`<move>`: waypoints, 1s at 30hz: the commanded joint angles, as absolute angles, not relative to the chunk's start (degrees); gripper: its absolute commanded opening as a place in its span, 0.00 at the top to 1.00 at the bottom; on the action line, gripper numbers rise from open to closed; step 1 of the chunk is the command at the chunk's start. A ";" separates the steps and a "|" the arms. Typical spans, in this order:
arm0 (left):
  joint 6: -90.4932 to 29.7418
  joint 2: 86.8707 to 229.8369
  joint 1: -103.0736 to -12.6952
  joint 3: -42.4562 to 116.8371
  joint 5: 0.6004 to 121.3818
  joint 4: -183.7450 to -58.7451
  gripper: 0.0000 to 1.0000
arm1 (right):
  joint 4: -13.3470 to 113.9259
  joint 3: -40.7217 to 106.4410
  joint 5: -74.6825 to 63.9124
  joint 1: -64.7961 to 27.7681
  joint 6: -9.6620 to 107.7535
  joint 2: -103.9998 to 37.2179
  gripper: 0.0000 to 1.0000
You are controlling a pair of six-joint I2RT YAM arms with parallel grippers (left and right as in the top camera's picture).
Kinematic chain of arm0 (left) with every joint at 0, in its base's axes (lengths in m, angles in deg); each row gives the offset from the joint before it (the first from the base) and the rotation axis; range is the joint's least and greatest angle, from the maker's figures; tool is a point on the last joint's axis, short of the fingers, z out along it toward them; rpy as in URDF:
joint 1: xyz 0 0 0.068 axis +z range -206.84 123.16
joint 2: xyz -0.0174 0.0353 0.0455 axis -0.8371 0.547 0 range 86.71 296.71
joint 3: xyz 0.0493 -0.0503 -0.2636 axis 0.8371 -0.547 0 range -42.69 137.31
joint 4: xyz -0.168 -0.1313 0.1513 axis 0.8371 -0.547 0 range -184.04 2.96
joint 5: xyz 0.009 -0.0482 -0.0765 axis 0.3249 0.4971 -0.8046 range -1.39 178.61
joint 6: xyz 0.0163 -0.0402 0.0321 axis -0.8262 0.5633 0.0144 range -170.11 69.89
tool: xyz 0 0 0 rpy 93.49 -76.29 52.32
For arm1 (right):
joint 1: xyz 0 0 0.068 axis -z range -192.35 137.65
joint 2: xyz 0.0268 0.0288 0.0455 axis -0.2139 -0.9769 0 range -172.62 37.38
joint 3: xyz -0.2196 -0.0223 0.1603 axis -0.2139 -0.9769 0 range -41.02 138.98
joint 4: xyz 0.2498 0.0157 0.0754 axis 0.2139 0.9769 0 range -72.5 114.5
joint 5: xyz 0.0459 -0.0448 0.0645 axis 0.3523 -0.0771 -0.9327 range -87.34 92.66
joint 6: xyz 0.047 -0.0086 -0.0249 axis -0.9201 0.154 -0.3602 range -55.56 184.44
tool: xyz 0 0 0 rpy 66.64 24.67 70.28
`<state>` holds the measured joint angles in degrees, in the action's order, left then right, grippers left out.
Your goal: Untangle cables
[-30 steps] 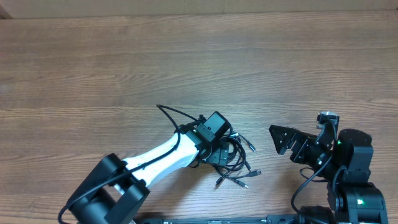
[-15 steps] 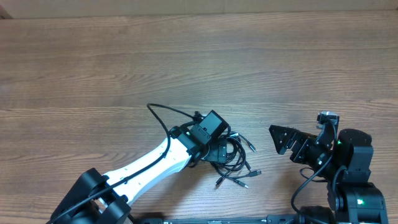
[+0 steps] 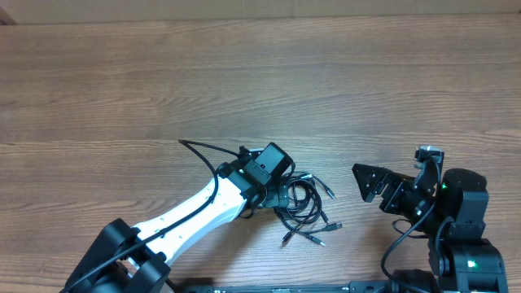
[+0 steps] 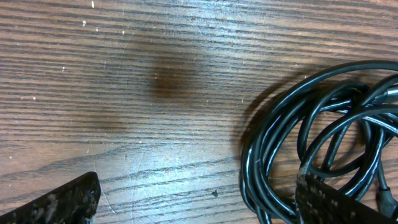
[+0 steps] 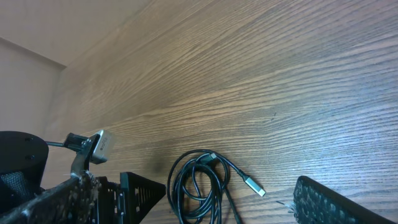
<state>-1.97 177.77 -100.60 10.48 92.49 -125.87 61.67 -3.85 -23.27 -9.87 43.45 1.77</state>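
Left gripper spread wide, empty, low over table; one finger at edge of cables, coiled front-centre. Right gripper open, empty, apart. Step, likely: first grasp. Next: pinch single outer loop.

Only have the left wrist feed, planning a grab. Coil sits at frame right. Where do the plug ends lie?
Observer: Overhead, the plug ends fan out from the cables toward the base and right, on the far side from the left claw.
Operator: Right arm in the way?
Observer: No. The right claw is open and sits apart from the cables, to their right.
Operator: Any plug easy to pick?
Observer: The right wrist view shows one silver-tipped plug sticking out of the loops toward that claw.
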 commanded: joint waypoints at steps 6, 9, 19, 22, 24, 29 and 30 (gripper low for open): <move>-1.25 178.47 -100.80 9.87 92.57 -125.85 0.09 | 61.36 -3.06 -22.86 -10.02 43.32 1.94 0.00; -1.27 180.66 -100.80 9.89 92.07 -125.56 0.08 | 61.34 -3.06 -22.86 -10.02 43.32 1.94 0.00; -3.90 187.78 -101.26 9.89 85.36 -119.25 0.10 | 61.34 -3.06 -22.86 -10.02 43.32 1.94 0.00; -3.92 188.24 -101.22 9.89 85.41 -119.81 0.10 | 61.36 -3.06 -22.86 -10.02 43.30 1.94 0.00; -3.96 188.31 -101.22 9.89 85.41 -119.90 0.12 | 61.36 -3.06 -22.86 -10.02 43.30 1.94 0.00; -4.97 188.42 -101.35 9.87 85.43 -120.73 0.18 | 61.38 -3.06 -22.88 -10.02 43.30 1.94 0.00; -5.10 188.61 -101.39 9.87 85.49 -120.91 0.20 | 61.36 -3.06 -22.86 -10.02 43.30 1.94 0.00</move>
